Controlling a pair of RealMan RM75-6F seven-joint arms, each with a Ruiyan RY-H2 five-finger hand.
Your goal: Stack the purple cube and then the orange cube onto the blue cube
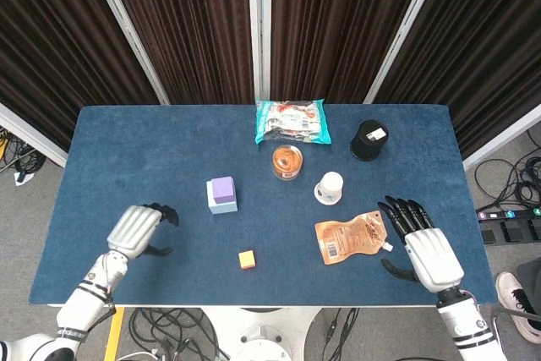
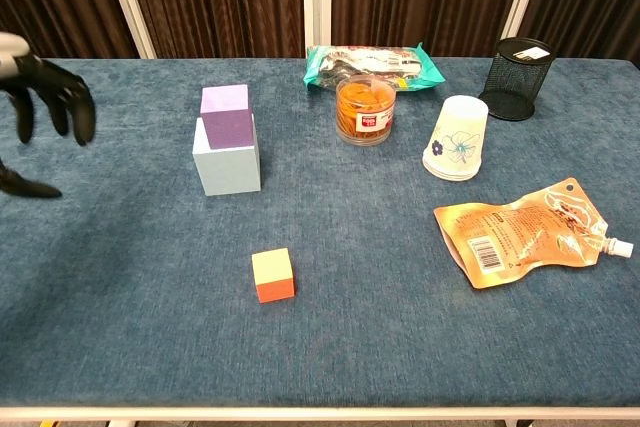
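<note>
lab | dark curtains [image 1: 194, 23] | floor cables [image 1: 507, 200] | blue table [image 1: 127, 141]

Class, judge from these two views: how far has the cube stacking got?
Done: the purple cube sits on the blue cube. In hand: nothing; the left hand is empty, fingers apart, well clear of the stack, and the right hand lies open beside the orange pouch. Left: the orange cube remains on the table, unstacked.

purple cube [image 2: 226, 113] sits on blue cube [image 2: 227, 154]; orange cube [image 2: 272, 275] lies nearer the front edge, slightly right, well apart.
</note>
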